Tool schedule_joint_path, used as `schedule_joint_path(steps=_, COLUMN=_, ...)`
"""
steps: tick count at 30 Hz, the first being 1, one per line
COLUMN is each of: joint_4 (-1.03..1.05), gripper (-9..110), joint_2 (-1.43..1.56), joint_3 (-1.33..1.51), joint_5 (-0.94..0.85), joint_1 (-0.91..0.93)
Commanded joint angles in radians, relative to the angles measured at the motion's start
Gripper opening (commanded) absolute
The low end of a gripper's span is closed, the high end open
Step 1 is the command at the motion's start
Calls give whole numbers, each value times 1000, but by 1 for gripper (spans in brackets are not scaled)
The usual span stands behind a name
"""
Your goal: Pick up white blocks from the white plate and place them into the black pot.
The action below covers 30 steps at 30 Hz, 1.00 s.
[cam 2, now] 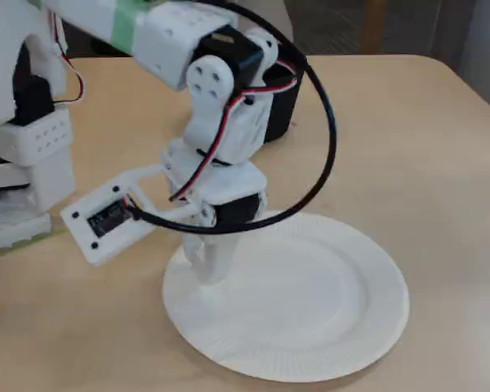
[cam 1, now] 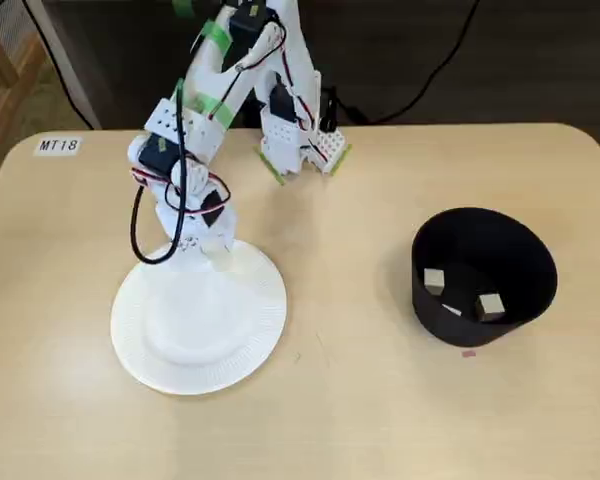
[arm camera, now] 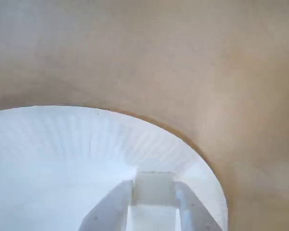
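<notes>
The white plate (cam 1: 185, 350) (arm camera: 58, 144) (cam 2: 327, 310) lies on the left of the tan table in a fixed view. My gripper (cam 1: 208, 257) (arm camera: 153, 185) (cam 2: 208, 265) reaches down onto its rim area nearest the arm's base. In the wrist view one white block (arm camera: 154, 188) sits on the plate between the two fingers (arm camera: 108, 209), which touch its sides. The black pot (cam 1: 525, 265) stands to the right, apart from the plate, with three white blocks (cam 1: 435, 281) (cam 1: 490, 305) inside. In the other fixed view the pot (cam 2: 284, 102) is mostly hidden behind the arm.
The arm's base (cam 1: 302, 145) stands at the table's far edge, with cables trailing behind. A label reading MT18 (cam 1: 58, 145) is stuck at the far left corner. A small pink mark (cam 1: 468, 352) lies in front of the pot.
</notes>
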Motion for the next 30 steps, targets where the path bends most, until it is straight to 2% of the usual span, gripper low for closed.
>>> schedule_joint_path(steps=1, joint_4=-23, gripper=-2, joint_2=-17, joint_3=-54, joint_5=-28, joint_1=3)
schedule_joint_path(steps=16, joint_4=-356, gripper=-2, joint_2=9, joint_3=-103, joint_5=-75, joint_1=-147)
schedule_joint_path(steps=24, joint_4=-592, gripper=-2, joint_2=232, joint_3=-104, joint_5=-78, joint_1=-278)
schedule_joint_path(steps=30, joint_4=-589, gripper=-2, joint_2=472, joint_3=-100, joint_5=-87, joint_1=-480)
